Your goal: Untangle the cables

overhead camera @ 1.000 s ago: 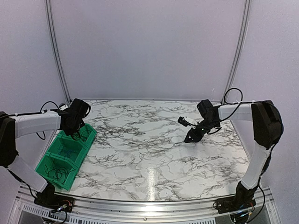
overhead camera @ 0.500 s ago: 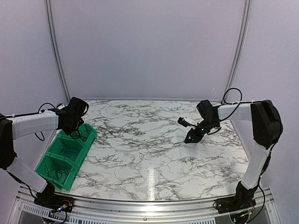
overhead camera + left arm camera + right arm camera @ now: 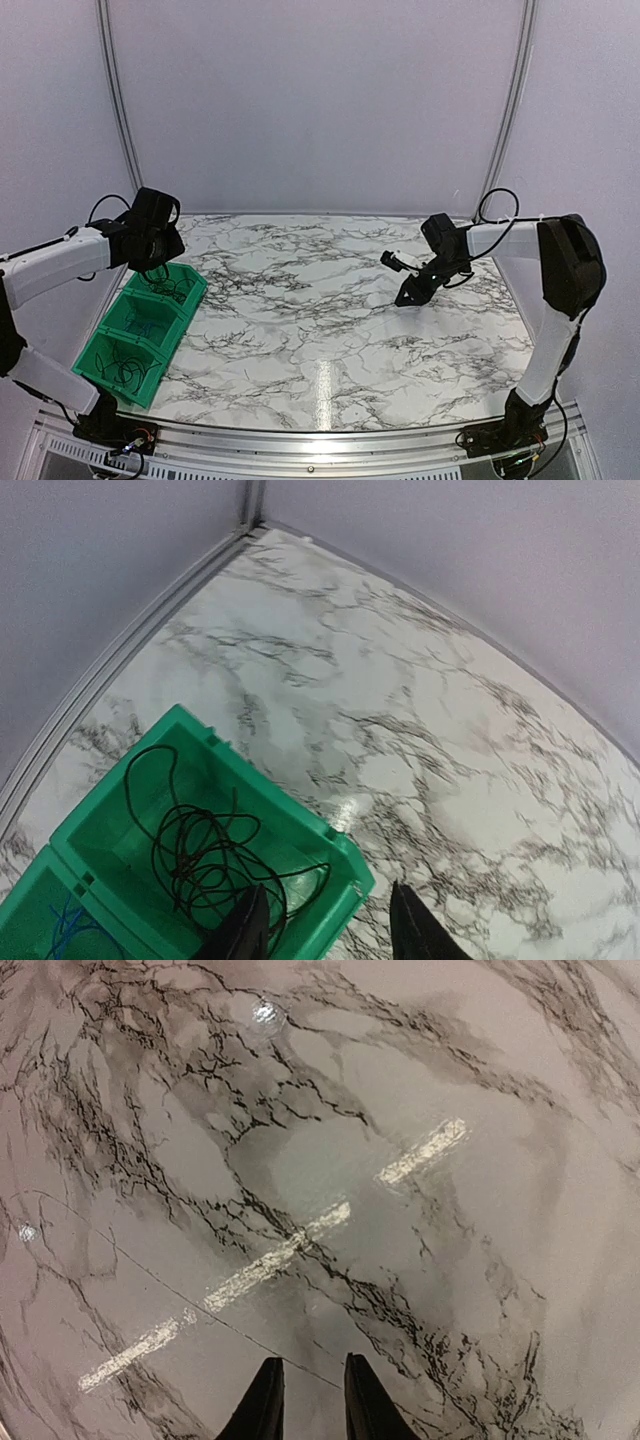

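Tabletop: white marble with dark veins, pale walls around it.

Right arm reaches in from the right edge and bends down toward the tabletop right of centre. Left arm is raised over the left edge, its wrist above the far end of the bin.

Green bin sits at the left edge of the tabletop. It has three compartments in a row, running near to far.

Left pincer: jaws clearly apart with nothing between them. It hangs above the far compartment, off the bin and off the cables.

Right pincer: tips pointed down at the marble, jaws only a narrow gap apart. Nothing is visibly clamped.

Cables, by location:
- Far compartment: loose coil of thin black cable. One long loop runs up the compartment's floor toward its far corner.
- Middle compartment: bit of blue wire, only partly visible at the edge of the left wrist view.
- Near compartment: small dark tangle, too small in the top view to make out detail.
- On the tabletop: no cable I can make out for certain. One very thin dark line runs diagonally from the left across the marble, close by the right pincer's tips. I can't tell whether it is a wire or just a vein, or whether it touches the fingers.

All the cables I can make out for certain are in the bin.
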Available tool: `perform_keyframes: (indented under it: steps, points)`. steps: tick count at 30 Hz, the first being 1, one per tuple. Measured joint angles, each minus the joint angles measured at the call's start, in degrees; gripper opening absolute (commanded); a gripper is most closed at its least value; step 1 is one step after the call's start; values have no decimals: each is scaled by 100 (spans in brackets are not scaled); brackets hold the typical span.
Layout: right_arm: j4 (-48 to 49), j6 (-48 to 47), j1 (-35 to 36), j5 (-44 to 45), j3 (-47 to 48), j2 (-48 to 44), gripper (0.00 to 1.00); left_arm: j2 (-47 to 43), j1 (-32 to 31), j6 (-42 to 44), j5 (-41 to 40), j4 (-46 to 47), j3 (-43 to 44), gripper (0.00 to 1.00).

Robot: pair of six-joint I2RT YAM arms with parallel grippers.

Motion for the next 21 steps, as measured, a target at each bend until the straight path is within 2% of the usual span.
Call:
perform_keyframes:
  steps: [4, 9, 12, 14, 16, 21]
  points:
    - [59, -2, 0, 216, -13, -313, 26, -4, 0, 914, 1019, 50, 516, 48]
    - [407, 131, -26, 660, -66, -1502, 43, 133, -9, 1875, 1904, 83, 1252, 51]
    - [664, 297, -39, 949, -50, -2264, 66, 149, -7, 2223, 2142, 87, 1606, 57]
    - [813, 398, -48, 1202, -24, -2693, 95, 149, -7, 2378, 2277, 72, 1849, 67]
    - [925, 470, -59, 1480, -11, -2988, 99, 146, -9, 2494, 2387, 79, 2037, 97]
    - [1209, 699, -76, 1956, -101, -3644, 99, 116, -153, 2796, 2424, 96, 2192, 99]
